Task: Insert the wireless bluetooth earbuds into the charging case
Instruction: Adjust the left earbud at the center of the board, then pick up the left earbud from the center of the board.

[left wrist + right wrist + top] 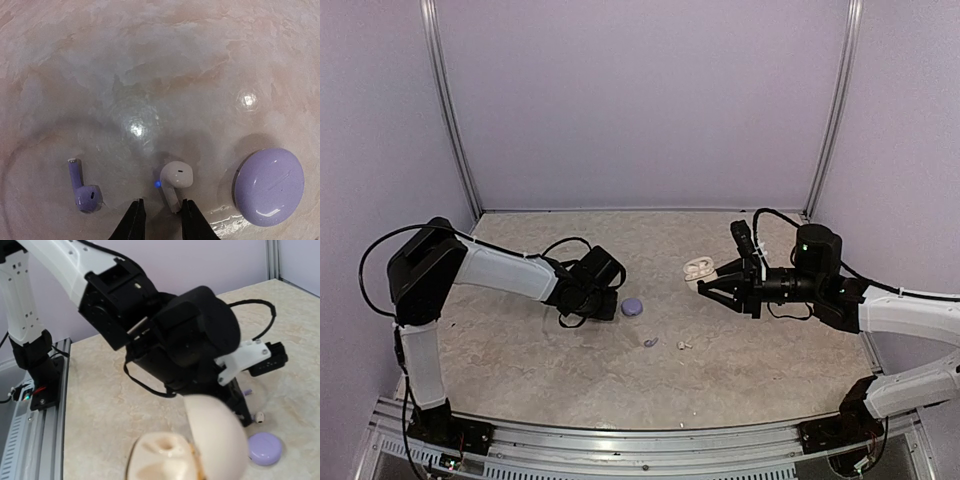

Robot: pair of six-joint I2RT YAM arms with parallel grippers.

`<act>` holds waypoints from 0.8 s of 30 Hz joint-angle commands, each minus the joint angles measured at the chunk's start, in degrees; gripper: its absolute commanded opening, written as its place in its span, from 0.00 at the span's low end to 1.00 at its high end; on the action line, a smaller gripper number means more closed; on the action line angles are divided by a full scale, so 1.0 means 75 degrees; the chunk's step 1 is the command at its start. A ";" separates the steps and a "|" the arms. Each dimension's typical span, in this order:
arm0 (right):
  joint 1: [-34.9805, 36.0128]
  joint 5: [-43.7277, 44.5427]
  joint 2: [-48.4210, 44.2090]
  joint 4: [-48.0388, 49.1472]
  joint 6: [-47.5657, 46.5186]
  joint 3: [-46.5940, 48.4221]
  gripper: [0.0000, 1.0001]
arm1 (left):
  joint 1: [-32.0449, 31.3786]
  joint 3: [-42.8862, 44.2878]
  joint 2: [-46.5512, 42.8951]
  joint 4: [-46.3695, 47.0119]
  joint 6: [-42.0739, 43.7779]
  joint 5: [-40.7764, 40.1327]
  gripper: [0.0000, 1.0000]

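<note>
Marbled beige laminate covers the bench, which is enclosed by pale lilac walls.

Left gripper: lowered to the surface near the bench centre. Its two dark fingers stand a narrow gap apart, one on each side of the stem of a white earbud. The right-hand tip is at the stem. A sliver of surface shows on the other side, so the stem is not clamped. A small blue glint shows just beside the bud's head.

A lilac earbud lies flat just to the left of those fingers, stem pointing away from the arm's base. A closed lilac charging case rests on the surface to the right of the white earbud, near it but not touching.

Two further buds lie loose toward the near edge, right of centre: a second lilac earbud and a second white earbud, close together but apart.

Right gripper: jaws drawn together on a cream charging case, held right of centre with its lid hinged open. The case hides the fingers in the wrist view. Both visible seats of the case are unoccupied.
</note>
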 commanded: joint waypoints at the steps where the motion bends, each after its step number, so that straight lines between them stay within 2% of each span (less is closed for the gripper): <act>1: -0.0063 0.0006 -0.0108 -0.0043 -0.0109 0.0033 0.00 | 0.0209 -0.0437 -0.0485 -0.0448 0.0523 0.0594 0.27; 10: -0.0063 -0.0018 -0.0078 -0.0038 -0.0129 0.0044 0.00 | 0.0379 0.0107 -0.0820 -0.0628 0.1409 0.1336 0.33; 24: -0.0063 0.0000 -0.0178 -0.0032 -0.0075 -0.0005 0.00 | 0.0568 0.1412 0.0294 -0.1000 0.1583 0.1179 0.32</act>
